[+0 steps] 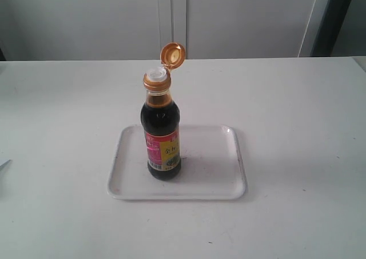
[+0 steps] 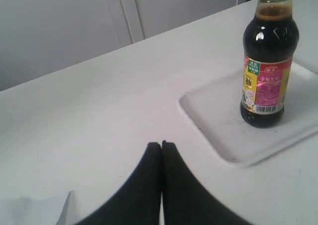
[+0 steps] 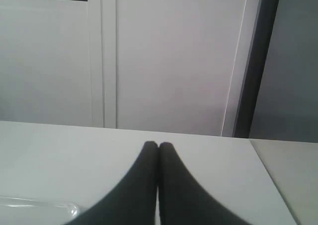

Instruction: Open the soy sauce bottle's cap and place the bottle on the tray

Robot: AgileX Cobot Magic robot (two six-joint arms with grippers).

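- Exterior view: bottle (image 1: 161, 130) stands upright on the tray (image 1: 223, 182), toward the tray's left half, long axis vertical. Cap (image 1: 172, 55) is flipped back on its hinge, leaning up and to the right above the white spout (image 1: 155, 73). Tray lies flat on the white table (image 1: 297, 110). Neither arm shows in this view, apart perhaps from a grey sliver at the far left edge that I cannot identify.
- Left wrist view: left gripper (image 2: 161, 144) has its two dark fingers pressed together, no gap, nothing between them. It sits low over the table. Bottle (image 2: 266, 71) and the tray's near corner (image 2: 208, 120) lie ahead of the fingertips and off to one side, well apart from them; label faces this camera.
- Right wrist view: right gripper (image 3: 158, 145) likewise closed tight and empty. It points at the wall and cabinet doors (image 3: 109, 61) beyond the table's far edge; the tray's edge shows at the lower left, but not the bottle.
- Judgement: both parts of the task look done, cap open and bottle on tray. If any further touch were wanted, the left arm seems the better placed, since it alone has the bottle in sight; the upright axis would call for a side-on approach.
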